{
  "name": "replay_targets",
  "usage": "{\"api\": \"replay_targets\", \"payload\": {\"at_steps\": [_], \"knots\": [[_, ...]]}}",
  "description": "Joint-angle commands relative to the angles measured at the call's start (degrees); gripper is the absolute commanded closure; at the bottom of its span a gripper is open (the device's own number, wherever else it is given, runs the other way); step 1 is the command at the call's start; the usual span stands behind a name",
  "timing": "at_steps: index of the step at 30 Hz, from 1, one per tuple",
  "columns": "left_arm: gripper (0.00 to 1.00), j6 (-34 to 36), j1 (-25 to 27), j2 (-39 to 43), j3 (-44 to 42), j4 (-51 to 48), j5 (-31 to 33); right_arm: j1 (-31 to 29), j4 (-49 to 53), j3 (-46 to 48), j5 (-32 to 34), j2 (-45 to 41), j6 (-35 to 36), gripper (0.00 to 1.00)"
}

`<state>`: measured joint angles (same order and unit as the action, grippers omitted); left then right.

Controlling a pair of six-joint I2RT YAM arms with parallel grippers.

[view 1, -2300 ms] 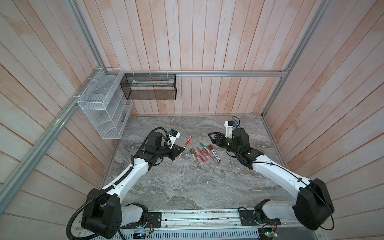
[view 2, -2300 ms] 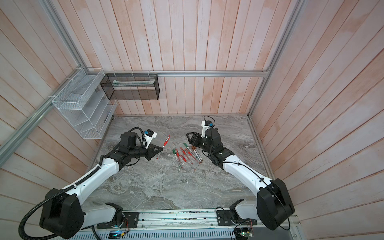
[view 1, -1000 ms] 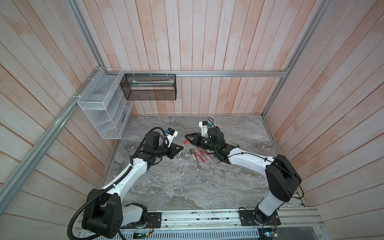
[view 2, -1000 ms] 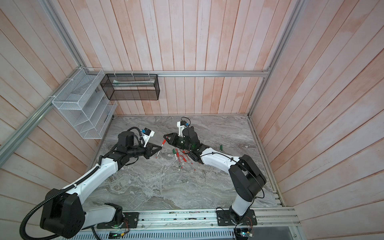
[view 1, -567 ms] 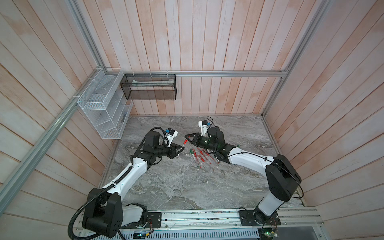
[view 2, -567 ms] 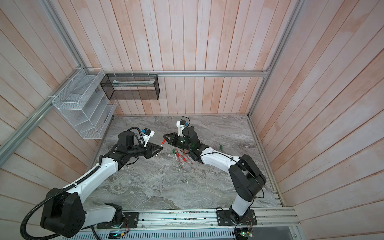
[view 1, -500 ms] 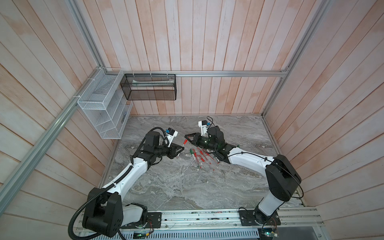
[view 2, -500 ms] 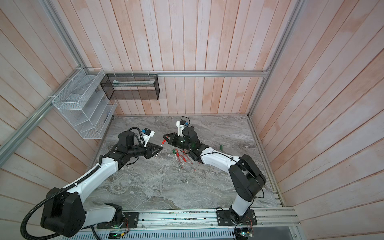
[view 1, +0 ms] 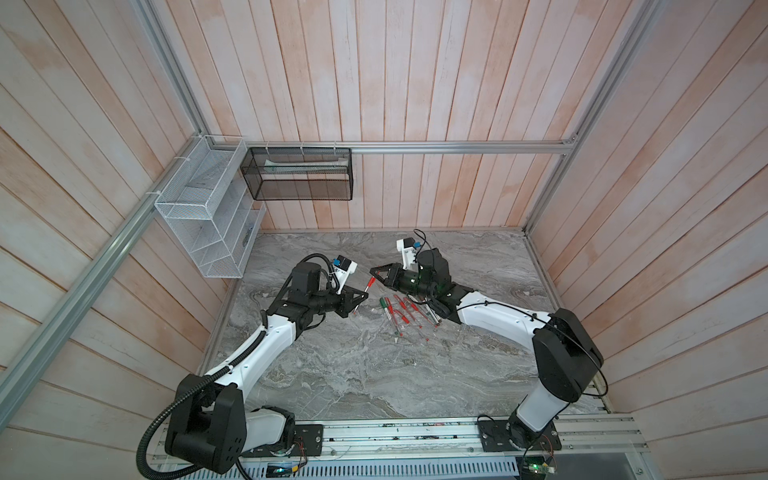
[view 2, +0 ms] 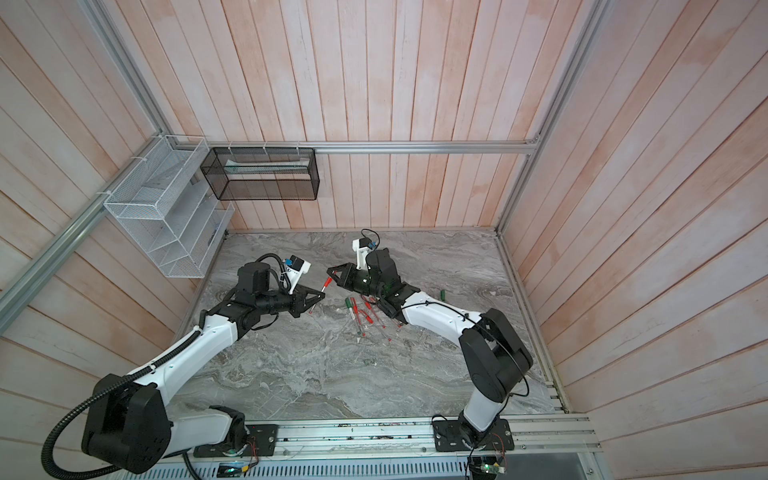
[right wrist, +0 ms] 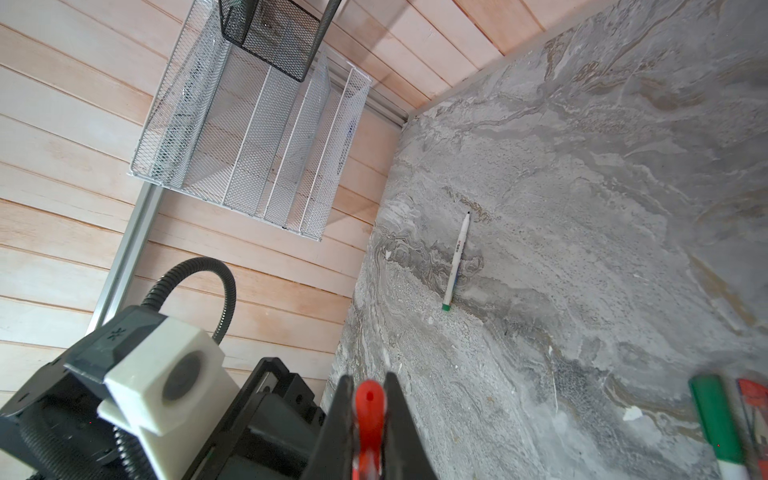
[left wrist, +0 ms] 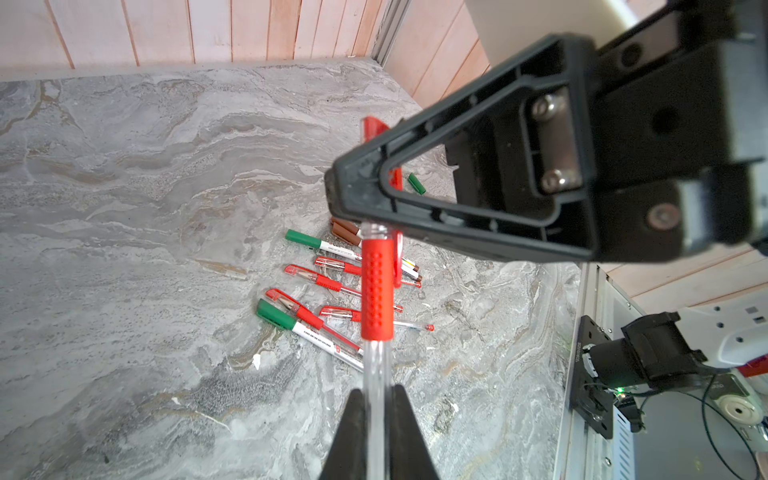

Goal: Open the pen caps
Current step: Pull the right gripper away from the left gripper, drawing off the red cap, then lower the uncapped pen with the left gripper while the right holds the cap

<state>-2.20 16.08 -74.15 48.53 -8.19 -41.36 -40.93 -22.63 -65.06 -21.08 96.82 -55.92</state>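
- The print on the white pen [right wrist: 456, 259] is too small to read.
- A black basket [view 1: 301, 193] on the wall holds a long pale thing [view 1: 307, 166].
- The right gripper [right wrist: 369, 419] is clenched on a slim red cap [right wrist: 369, 397].
- The left gripper [left wrist: 376, 419] clenches the clear pen [left wrist: 377, 365], close to the right fingers.
- More pens [left wrist: 328, 286] lie past the fingers.

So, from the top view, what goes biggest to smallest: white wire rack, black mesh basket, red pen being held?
1. white wire rack
2. black mesh basket
3. red pen, far smaller
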Motion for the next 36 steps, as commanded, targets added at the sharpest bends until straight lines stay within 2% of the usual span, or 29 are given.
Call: {"api": "replay_targets", "payload": {"at_steps": [1, 8, 20, 23, 26, 36], "knots": [[1.00, 0.5, -0.3, -0.2, -1.0, -1.9, 1.1, 5.4, 0.4, -2.2, 1.9, -4.7, 1.5, 1.00], [1.00, 1.5, -0.5, 1.1, -2.9, -1.2, -1.3, 12.2, -1.6, 0.8, 4.1, -10.4, 0.2, 1.00], [1.00, -1.3, -0.5, 0.1, -2.3, 0.3, -0.6, 14.6, -1.7, 4.0, 4.7, -14.1, 0.0, 1.00], [1.00, -1.8, -0.8, -0.2, -1.2, -0.1, 2.6, 15.0, 0.7, 4.1, 4.1, -15.6, 2.1, 1.00], [1.00, -5.3, -1.1, -1.5, -0.1, 0.8, 6.8, 15.5, 3.9, 5.2, 4.7, -17.6, 4.7, 1.00], [1.00, -13.9, -4.2, -13.3, 8.6, -3.6, 23.4, 18.4, 13.3, 14.2, 5.3, -30.0, 9.0, 1.00]]}}
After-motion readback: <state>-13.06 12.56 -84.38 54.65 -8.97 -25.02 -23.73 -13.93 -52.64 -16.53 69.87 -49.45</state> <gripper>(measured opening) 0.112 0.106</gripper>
